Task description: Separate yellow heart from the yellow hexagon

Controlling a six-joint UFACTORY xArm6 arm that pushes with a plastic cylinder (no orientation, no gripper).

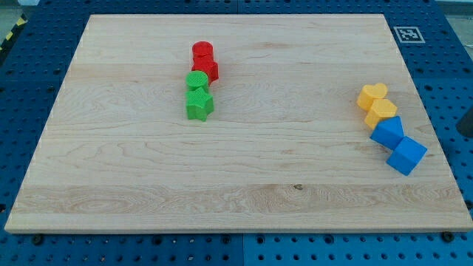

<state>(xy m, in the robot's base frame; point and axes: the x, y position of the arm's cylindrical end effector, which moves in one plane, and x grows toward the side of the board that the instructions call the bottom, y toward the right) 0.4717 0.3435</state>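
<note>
The yellow heart point(372, 95) lies near the board's right edge. The yellow hexagon point(381, 112) touches it just below and to the right. A dark shape at the view's right edge, off the board, looks like my rod. Its lower end, my tip point(465, 131), is well to the right of both yellow blocks and touches nothing.
Two blue blocks point(387, 132) point(407, 155) continue the chain below the hexagon, the upper one touching it. At the top centre-left, a red cylinder point(202, 52), a red block point(207, 70), a green cylinder point(196, 80) and a green star point(199, 104) form a column. The wooden board point(236, 192) lies on a blue pegboard.
</note>
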